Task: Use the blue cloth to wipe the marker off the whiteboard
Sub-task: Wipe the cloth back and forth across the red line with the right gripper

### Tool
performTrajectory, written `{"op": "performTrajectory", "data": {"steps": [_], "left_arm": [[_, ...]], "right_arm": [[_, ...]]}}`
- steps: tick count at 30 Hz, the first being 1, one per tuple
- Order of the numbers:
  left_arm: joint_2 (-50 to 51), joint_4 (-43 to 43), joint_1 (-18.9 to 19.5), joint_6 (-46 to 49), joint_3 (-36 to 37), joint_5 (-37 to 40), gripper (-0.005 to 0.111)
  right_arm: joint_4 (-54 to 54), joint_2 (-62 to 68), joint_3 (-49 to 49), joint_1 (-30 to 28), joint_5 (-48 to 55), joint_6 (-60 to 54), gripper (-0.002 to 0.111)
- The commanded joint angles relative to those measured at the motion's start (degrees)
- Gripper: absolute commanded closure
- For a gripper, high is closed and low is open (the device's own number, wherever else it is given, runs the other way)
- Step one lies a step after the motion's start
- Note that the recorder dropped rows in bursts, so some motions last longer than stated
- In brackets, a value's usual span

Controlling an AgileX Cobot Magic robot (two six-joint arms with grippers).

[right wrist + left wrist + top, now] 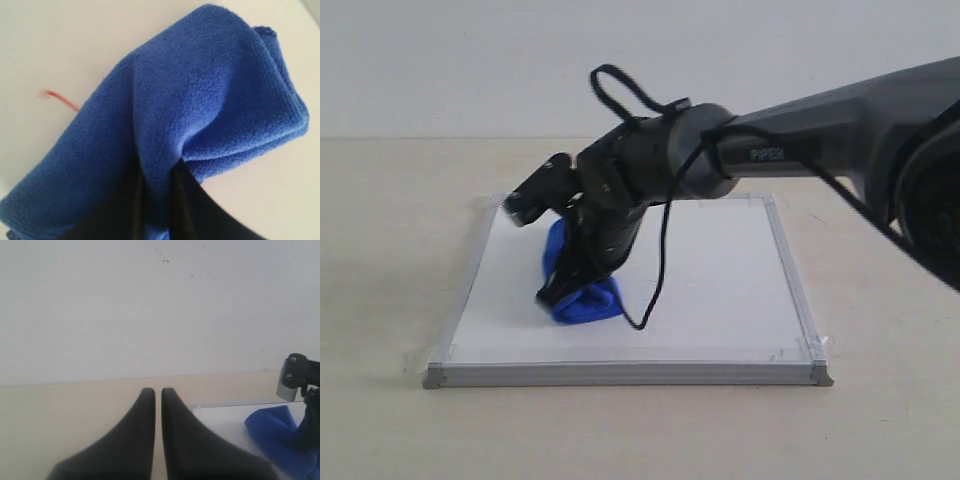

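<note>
1. Blue microfibre, the blue cloth (584, 303), lies bunched on the left front part of the whiteboard (720, 290) in the exterior view, resting on the white surface.
2. We see the right gripper (560, 292) coming down onto that bundle from the dark right arm (820, 130), which reaches in from the right side and crosses over the board.
3. In the right wrist view, the right gripper's two black fingers (205, 210) pinch a fold of the blue cloth (200, 100) between them, so we read this pincer as clamped on the fabric.
4. The marker (60, 99) shows there as a short reddish line on the whiteboard (75, 40). One end appears to run under the cloth's edge, though the close view is soft and we cannot be sure.
5. In the exterior view we cannot make out the marker.
6. The left gripper (158, 392) hangs above the beige table (60, 410), well away from the board and apart from the cloth. Its black fingers (142, 430) are pressed almost together, with only a thin slit between them and nothing held.
7. A black cable (660, 262) loops down from the right arm to the board.
8. The whiteboard's grey frame (620, 374) lies flat on the table (390, 250).
</note>
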Motion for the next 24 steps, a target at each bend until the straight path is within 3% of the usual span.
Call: {"op": "performTrajectory", "data": {"steps": [1,5,10,13,15,18,20,24], "left_arm": [[0.08,0.06,-0.20,-0.07,-0.22,-0.01,0.102],[0.08,0.06,-0.20,-0.07,-0.22,-0.01,0.102],[0.08,0.06,-0.20,-0.07,-0.22,-0.01,0.102],[0.08,0.06,-0.20,-0.07,-0.22,-0.01,0.102],[0.08,0.06,-0.20,-0.07,-0.22,-0.01,0.102],[0.08,0.06,-0.20,-0.07,-0.22,-0.01,0.102],[0.08,0.06,-0.20,-0.07,-0.22,-0.01,0.102],[0.08,0.06,-0.20,-0.07,-0.22,-0.01,0.102]], "right_arm": [[4.10,0.80,-2.76,4.92,2.41,-3.21,0.109],[1.70,0.80,-5.74,4.06,6.46,-2.38,0.109],[-11.89,1.56,-6.27,-1.62,12.17,8.39,0.109],[-14.06,3.29,-7.54,-4.27,15.96,11.60,0.109],[-12.72,4.02,-7.83,-3.29,14.31,11.41,0.109],[0.04,6.22,-10.35,2.56,8.95,1.83,0.109],[3.83,9.43,-15.43,6.05,12.18,-2.18,0.109],[-2.19,11.62,-22.08,5.46,18.82,1.51,0.109]]}}
